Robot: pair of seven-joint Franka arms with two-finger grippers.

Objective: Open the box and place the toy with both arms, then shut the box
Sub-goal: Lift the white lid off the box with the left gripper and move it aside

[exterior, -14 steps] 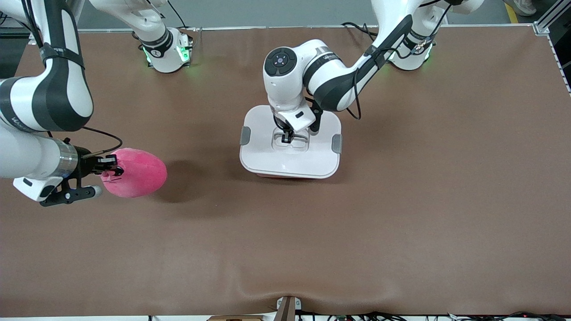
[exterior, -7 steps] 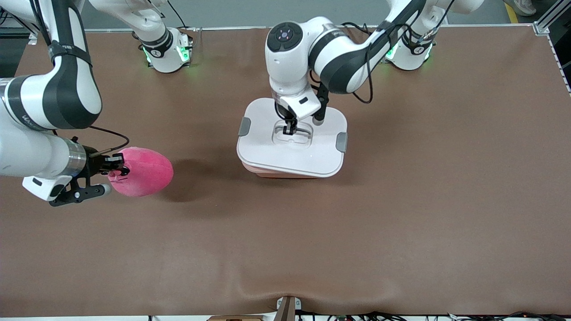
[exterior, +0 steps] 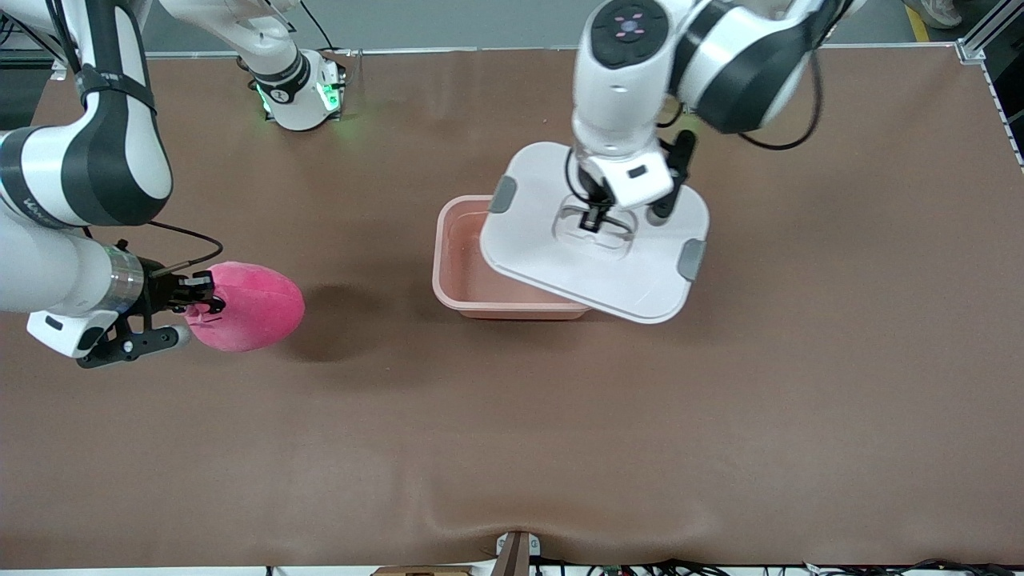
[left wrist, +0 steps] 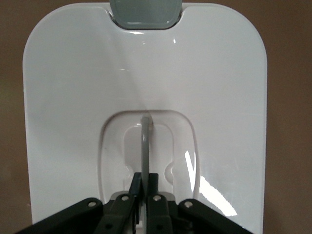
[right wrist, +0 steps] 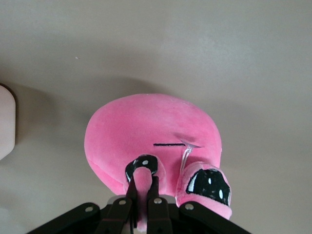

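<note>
The pale pink tub of the box (exterior: 460,276) stands open at mid-table. My left gripper (exterior: 594,221) is shut on the grey handle (left wrist: 145,146) of the white lid (exterior: 560,264) and holds the lid tilted in the air, over the tub's edge toward the left arm's end. One grey clip (left wrist: 145,12) shows in the left wrist view. My right gripper (exterior: 210,305) is shut on a nub (right wrist: 143,187) of the bright pink plush toy (exterior: 252,308), which is near the right arm's end of the table. The toy's black face marks show in the right wrist view (right wrist: 207,183).
The brown table mat (exterior: 512,440) stretches wide nearer the front camera. The arm bases (exterior: 300,88) stand along the edge farthest from the front camera. A small bracket (exterior: 516,552) sits at the table's front edge.
My left gripper has lifted the lid off the tub and carried it up and toward the left arm's end, uncovering the tub. My right gripper with the toy has barely shifted.
</note>
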